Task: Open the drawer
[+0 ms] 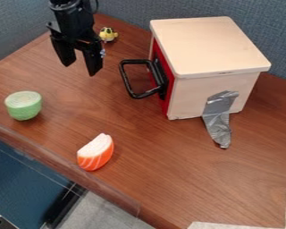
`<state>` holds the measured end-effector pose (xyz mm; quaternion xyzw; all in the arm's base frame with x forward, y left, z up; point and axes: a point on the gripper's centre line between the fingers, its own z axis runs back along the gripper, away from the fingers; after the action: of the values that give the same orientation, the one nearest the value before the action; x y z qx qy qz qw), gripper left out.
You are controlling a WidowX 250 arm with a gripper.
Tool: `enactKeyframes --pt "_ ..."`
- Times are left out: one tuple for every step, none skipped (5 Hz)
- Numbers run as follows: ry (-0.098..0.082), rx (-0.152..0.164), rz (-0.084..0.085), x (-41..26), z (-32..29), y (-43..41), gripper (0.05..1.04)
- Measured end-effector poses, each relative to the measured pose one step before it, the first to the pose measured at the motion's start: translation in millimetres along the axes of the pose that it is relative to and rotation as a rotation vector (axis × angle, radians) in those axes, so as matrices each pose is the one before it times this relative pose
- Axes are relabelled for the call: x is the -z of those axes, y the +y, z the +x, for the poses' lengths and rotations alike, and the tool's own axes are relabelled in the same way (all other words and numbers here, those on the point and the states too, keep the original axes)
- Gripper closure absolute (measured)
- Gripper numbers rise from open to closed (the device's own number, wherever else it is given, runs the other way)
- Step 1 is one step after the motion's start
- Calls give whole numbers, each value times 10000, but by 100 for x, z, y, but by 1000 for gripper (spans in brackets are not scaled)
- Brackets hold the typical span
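Drawer point(162, 82): red front, closed against the pale wooden box point(208, 42), on the box side facing the view's left.
Handle point(127, 82): black loop, projecting from the drawer front toward the arm's side of the bench point(145, 156).
Arm point(68, 6): black, entering at the top edge, left of centre; hangs near vertical, over the far left part of the bench.
Claw point(81, 70): wide, fingers spread with a plain gap between them, nothing held; tips point down, with a slight slant toward the view's lower right.
Claw to handle: apart, no contact; claw lies to the view's left of the loop.
Yellow toy point(107, 35): near the claw, to its right in the view.
Green piece point(23, 107): rounded, pale top, near the bench's left edge.
Orange-and-white wedge point(96, 153): near the front edge.
Grey tape point(218, 118): runs from box side down onto bench.
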<state>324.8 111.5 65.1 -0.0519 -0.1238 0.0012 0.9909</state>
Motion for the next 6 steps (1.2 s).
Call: enactKeyframes --pt "-201 -386 -345 494 507 -1677 82" --pt "-309 -506 -196 269 492 -797 82" --pt "-236 -569 -89 305 505 -1026 82" --pt "-223 -584 -84 265 250 -562 82" --pt "-240 -501 77 249 332 -537 82" --pt "-103 -345 114 171 149 -503 82"
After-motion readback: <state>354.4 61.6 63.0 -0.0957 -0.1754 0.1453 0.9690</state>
